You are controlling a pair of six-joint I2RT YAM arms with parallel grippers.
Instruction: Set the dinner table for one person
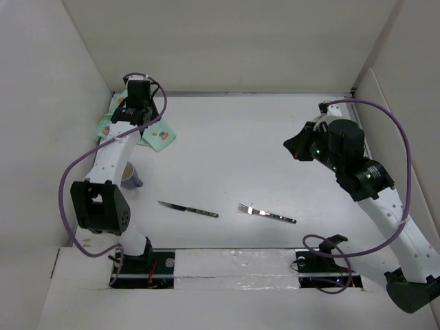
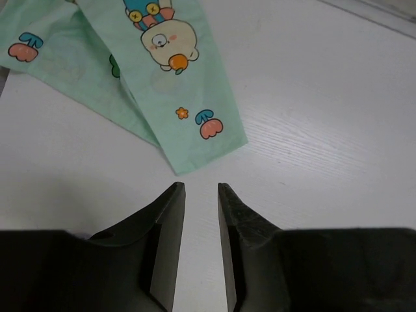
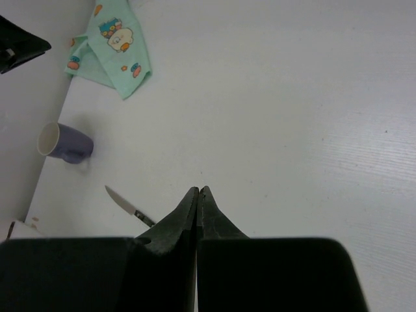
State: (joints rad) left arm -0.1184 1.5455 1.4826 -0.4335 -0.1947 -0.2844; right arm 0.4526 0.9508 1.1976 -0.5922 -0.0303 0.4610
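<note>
The table (image 1: 275, 151) fills the floor of the cell, matte white and boxed in by walls (image 1: 48, 89) on its left, far and right sides. Nothing on it is laid as a place setting yet, so I judge the task to be at its first step.

The placemat (image 1: 162, 139) lies bunched and folded over itself in the table's far-left corner, close against the left wall. The left gripper (image 2: 201, 188) hovers over the table just short of the cloth's nearest corner, its fingers parted by a narrow gap with nothing between them. The right gripper (image 3: 197, 190) hangs above the table's right half, pressed closed and empty.

A mug (image 1: 130, 175) stands upright by the table's left edge, nearer than the placemat. A knife (image 1: 187, 208) and a fork (image 1: 267, 214) lie flat near the table's front edge, close to each other.

The step in hand looks like fetching the placemat. The next move calls for advancing over the cloth's corner, lowering, and pinching a thin layer lying flat on the table, then drawing it toward the table's middle to spread it.

The corner is tight, with the left wall close to the left arm. The table's middle and far-right stretch give broad room, but the mug, knife and fork border any path toward the front.
</note>
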